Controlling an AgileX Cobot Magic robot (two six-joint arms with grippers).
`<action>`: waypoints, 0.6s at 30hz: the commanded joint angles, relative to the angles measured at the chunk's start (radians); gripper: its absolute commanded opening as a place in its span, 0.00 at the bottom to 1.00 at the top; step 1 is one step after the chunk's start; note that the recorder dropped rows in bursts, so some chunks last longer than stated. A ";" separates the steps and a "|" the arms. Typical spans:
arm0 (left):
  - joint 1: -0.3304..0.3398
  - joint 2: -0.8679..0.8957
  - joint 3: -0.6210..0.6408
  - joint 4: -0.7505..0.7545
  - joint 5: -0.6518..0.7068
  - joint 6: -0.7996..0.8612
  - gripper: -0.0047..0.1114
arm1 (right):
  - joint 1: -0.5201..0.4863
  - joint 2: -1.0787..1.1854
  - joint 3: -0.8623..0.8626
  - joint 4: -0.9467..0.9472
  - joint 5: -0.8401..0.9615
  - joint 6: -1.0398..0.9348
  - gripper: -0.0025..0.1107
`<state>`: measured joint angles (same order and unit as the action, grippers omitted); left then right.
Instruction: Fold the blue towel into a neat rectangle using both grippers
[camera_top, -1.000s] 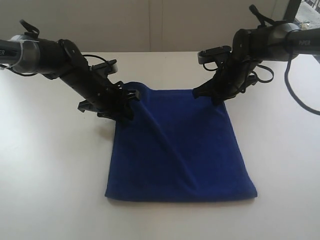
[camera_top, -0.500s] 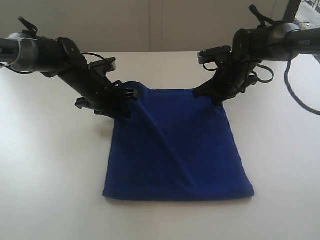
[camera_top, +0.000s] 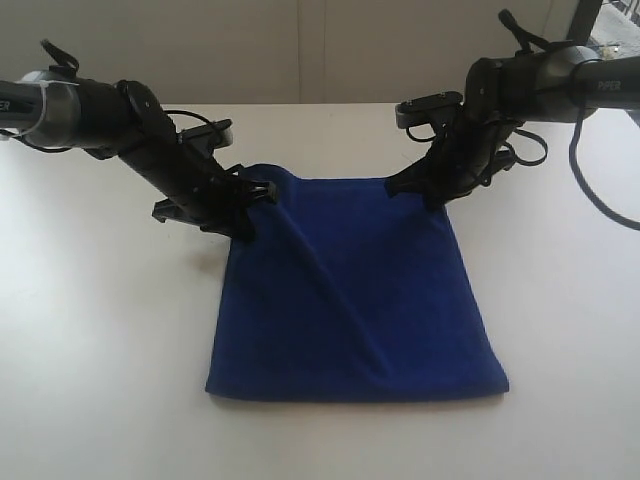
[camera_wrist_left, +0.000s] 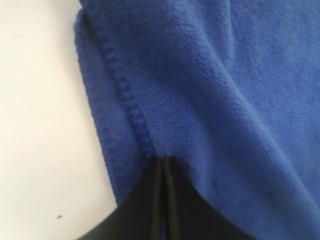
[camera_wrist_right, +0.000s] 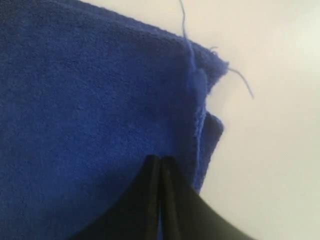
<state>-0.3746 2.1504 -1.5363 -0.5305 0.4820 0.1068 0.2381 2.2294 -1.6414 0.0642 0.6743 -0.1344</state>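
The blue towel (camera_top: 350, 300) lies on the white table (camera_top: 100, 350), with a diagonal ridge running from its far left corner toward the near edge. My left gripper (camera_top: 248, 208) is at that far left corner. In the left wrist view its fingers (camera_wrist_left: 161, 160) are pressed together, pinching the towel (camera_wrist_left: 225, 75) next to the stitched hem. My right gripper (camera_top: 432, 193) is at the far right corner. Its fingers (camera_wrist_right: 161, 160) are also shut on the plush cloth (camera_wrist_right: 90, 90), close to the corner with loose threads.
Bare white tabletop surrounds the towel on all sides. A pale wall (camera_top: 300, 50) rises behind the table's far edge. Black cables (camera_top: 590, 170) loop from the right arm over the table at the right.
The left gripper has closed on the towel at the far left corner, and the towel's near edge has slid slightly left and away. The right arm has not moved.
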 joint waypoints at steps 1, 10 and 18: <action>0.001 -0.003 -0.001 -0.013 0.008 -0.001 0.04 | -0.011 -0.003 0.003 -0.006 0.001 0.000 0.02; 0.001 -0.006 -0.001 -0.011 0.004 -0.001 0.04 | -0.011 -0.021 -0.005 -0.006 0.003 0.002 0.02; 0.001 -0.008 -0.001 -0.007 0.000 -0.001 0.04 | -0.011 0.005 -0.010 -0.004 0.026 0.004 0.02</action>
<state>-0.3746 2.1504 -1.5363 -0.5305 0.4703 0.1068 0.2381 2.2266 -1.6478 0.0642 0.6921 -0.1344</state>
